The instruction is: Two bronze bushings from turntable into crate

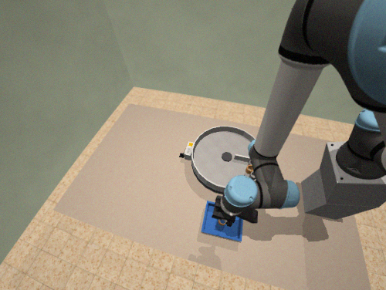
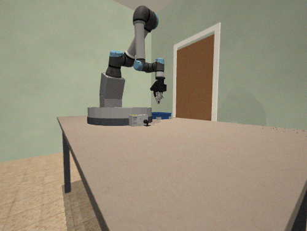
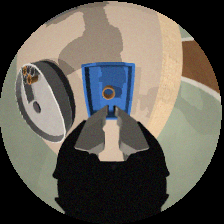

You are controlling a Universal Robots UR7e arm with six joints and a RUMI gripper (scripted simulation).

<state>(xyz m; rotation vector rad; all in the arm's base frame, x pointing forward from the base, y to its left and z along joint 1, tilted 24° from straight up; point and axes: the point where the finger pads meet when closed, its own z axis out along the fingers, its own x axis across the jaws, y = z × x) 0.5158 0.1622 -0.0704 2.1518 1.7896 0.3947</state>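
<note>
Gripper (image 1: pixel 228 224) (image 2: pixel 158 102) (image 3: pixel 110 106) nearly closed, nothing held, above crate (image 1: pixel 204 220) (image 2: pixel 163 115) (image 3: pixel 131 95). Bushing (image 1: pixel 221 222) (image 3: pixel 104 93) inside, likely rigid, slick; best pinched across outer walls. Turntable bushings (image 1: pixel 249 168) (image 3: pixel 31 79) partly hidden; metals uncertain.

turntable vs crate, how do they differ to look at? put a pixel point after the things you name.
Shape: the turntable (image 1: pixel 210 170) (image 2: pixel 107 113) (image 3: pixel 50 117) is round, the crate (image 1: pixel 205 231) (image 2: pixel 166 116) (image 3: pixel 129 67) rectangular.
Colour: turntable grey, crate blue.
Size: turntable clearly larger than crate.
Contents: several bushings on the turntable, one bronze bushing (image 1: pixel 221 222) (image 3: pixel 103 92) in the crate.
Shared: both have raised rims.
</note>
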